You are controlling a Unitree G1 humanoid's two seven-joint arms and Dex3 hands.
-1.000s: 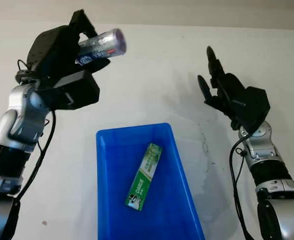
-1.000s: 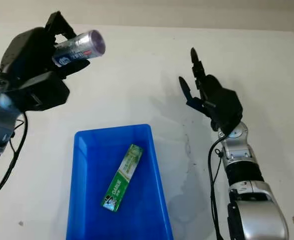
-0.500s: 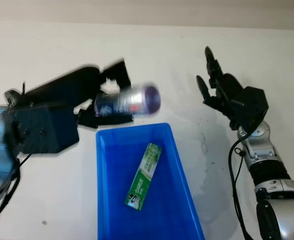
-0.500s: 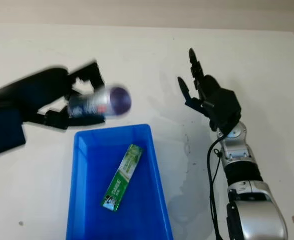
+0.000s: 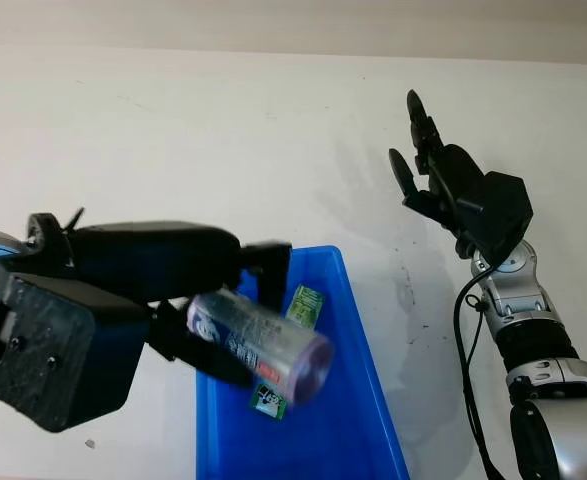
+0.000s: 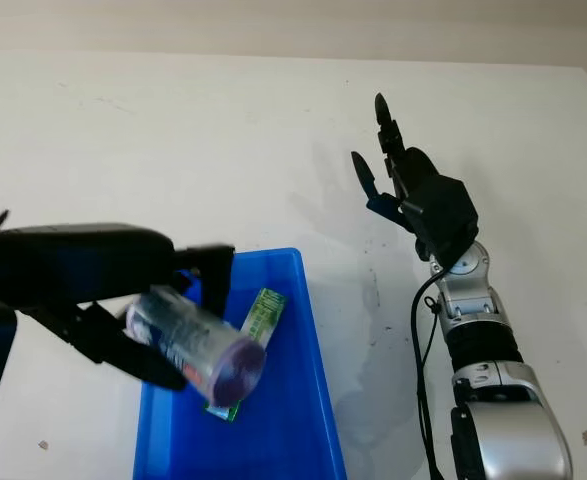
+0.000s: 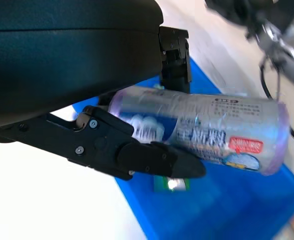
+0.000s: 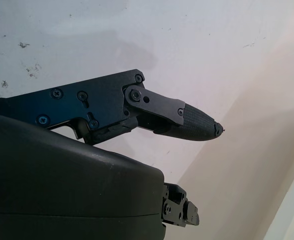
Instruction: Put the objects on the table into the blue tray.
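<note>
Left hand [image 5: 188, 300] clamps a clear roll [image 5: 260, 345] over the blue tray [image 5: 363, 420]; right hand [image 5: 443, 185] open, raised.

The left hand [image 6: 163, 320] gripped a clear plastic-wrapped cylindrical roll [image 6: 198, 345] above the blue plastic tray [image 6: 298, 420], over a green flat box [image 6: 258, 320]; the right hand [image 6: 403, 185] was open above the white surface [image 6: 223, 150].

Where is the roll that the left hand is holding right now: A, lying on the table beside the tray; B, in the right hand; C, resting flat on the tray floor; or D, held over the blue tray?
D: the left hand grips the roll above the blue tray, over the green box lying inside.
</note>
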